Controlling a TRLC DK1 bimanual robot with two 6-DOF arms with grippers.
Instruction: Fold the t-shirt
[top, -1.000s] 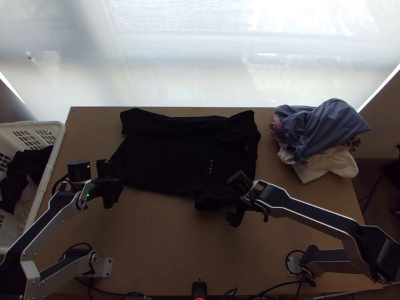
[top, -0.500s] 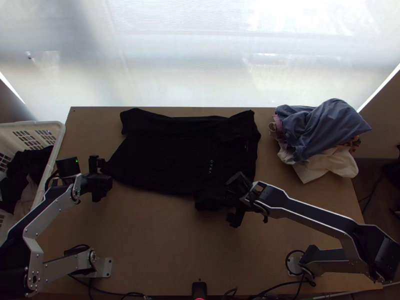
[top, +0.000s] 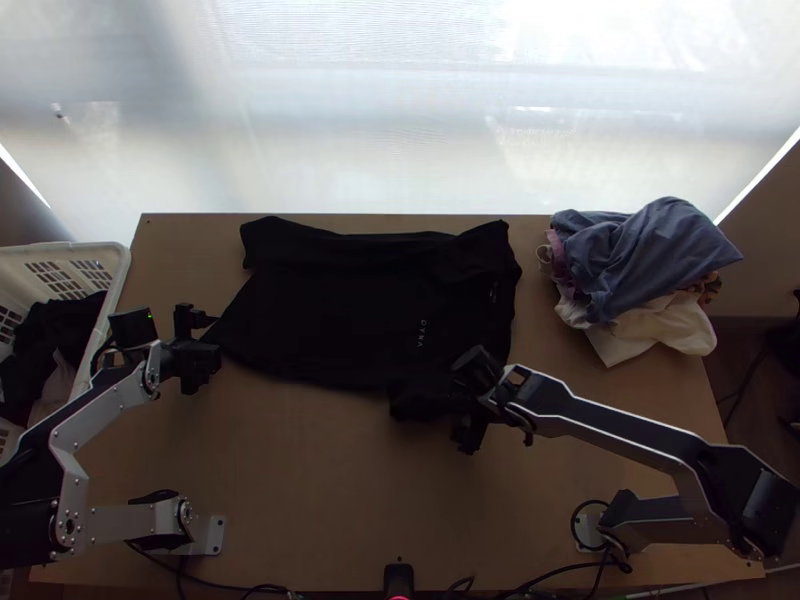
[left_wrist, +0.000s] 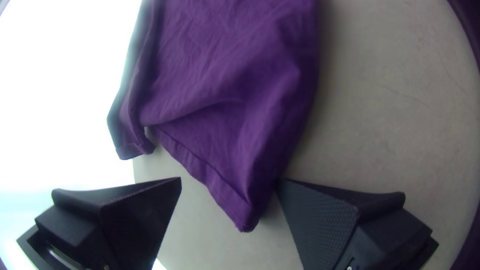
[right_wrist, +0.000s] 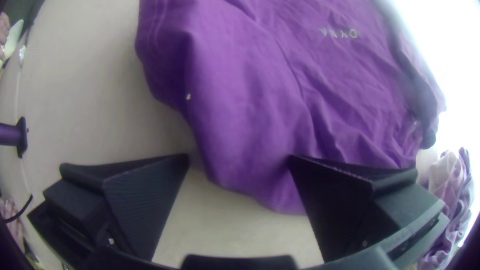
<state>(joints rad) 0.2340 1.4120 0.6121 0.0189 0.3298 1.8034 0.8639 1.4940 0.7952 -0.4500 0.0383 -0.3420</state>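
A black t-shirt (top: 350, 310) lies spread on the table with only its far long edge folded in, its print towards the right. At the shirt's left corner is my left gripper (top: 208, 332). In the left wrist view the left gripper (left_wrist: 229, 182) stands open, with a pointed corner of the shirt (left_wrist: 230, 110) between its fingers, not pinched. My right gripper (top: 460, 415) is over the sleeve at the shirt's near right side. In the right wrist view the right gripper (right_wrist: 239, 160) is open, the bulging sleeve part of the shirt (right_wrist: 240, 110) lying between and beyond its fingers.
A pile of blue and cream cloths (top: 650, 260) lies at the table's far right. At the left edge stands a white basket (top: 118, 275) with dark and light clothes inside. Bare table (top: 330, 480) stretches between the arms' bases.
The left gripper has moved left from over the shirt's near left part to beside its corner, and that corner now lies uncovered. The right arm has stayed nearly still.
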